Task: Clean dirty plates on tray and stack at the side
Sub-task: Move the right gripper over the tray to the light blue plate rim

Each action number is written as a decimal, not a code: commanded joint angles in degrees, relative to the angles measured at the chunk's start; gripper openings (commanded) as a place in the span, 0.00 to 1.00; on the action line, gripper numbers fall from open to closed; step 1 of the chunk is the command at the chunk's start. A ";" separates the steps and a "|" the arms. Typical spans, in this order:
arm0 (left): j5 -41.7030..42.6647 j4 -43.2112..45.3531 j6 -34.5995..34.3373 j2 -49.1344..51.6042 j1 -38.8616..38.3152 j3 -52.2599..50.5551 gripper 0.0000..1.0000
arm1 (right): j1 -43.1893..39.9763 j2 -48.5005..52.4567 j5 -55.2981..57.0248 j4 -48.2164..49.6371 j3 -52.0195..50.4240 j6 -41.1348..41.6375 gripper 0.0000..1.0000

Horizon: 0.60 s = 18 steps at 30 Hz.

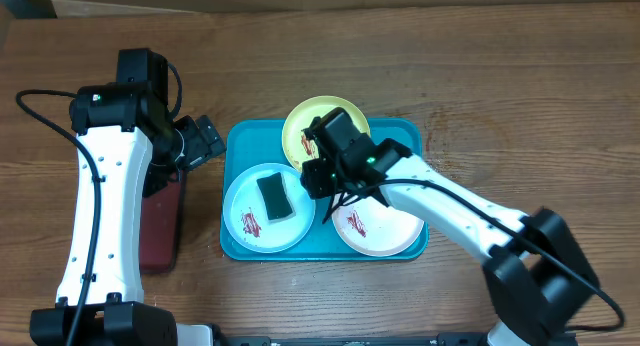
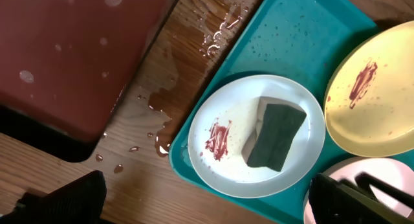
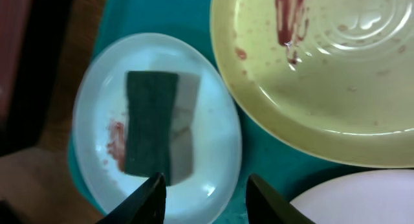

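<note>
The turquoise tray (image 1: pixel 245 146) holds three plates. The light blue plate (image 1: pixel 240 198) at the front left has a red smear and a dark green sponge (image 1: pixel 273 196) lying on it. The yellow plate (image 1: pixel 298 131) is at the back and the white plate (image 1: pixel 392 232) at the front right, both smeared. My right gripper (image 1: pixel 318 180) is open and empty, above the light blue plate's right edge (image 3: pixel 213 140), beside the sponge (image 3: pixel 152 130). My left gripper (image 1: pixel 210 141) is open and empty just left of the tray; its view shows the plate and sponge (image 2: pixel 275 133).
A dark red tray (image 1: pixel 160 226) lies left of the turquoise tray, under my left arm. Water drops (image 2: pixel 155 101) lie on the wooden table between the two trays. The right arm reaches across the tray over the yellow plate (image 3: pixel 323 75) and the white plate (image 3: pixel 362 198).
</note>
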 commanded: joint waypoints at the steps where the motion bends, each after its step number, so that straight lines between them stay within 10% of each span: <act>1: -0.20 -0.13 0.92 0.44 0.20 -0.20 1.00 | 0.79 2.16 5.53 0.94 0.74 2.93 0.41; 18: -0.15 -0.09 0.90 0.44 0.09 -0.20 1.00 | 5.18 6.64 8.37 3.56 -1.95 2.93 0.40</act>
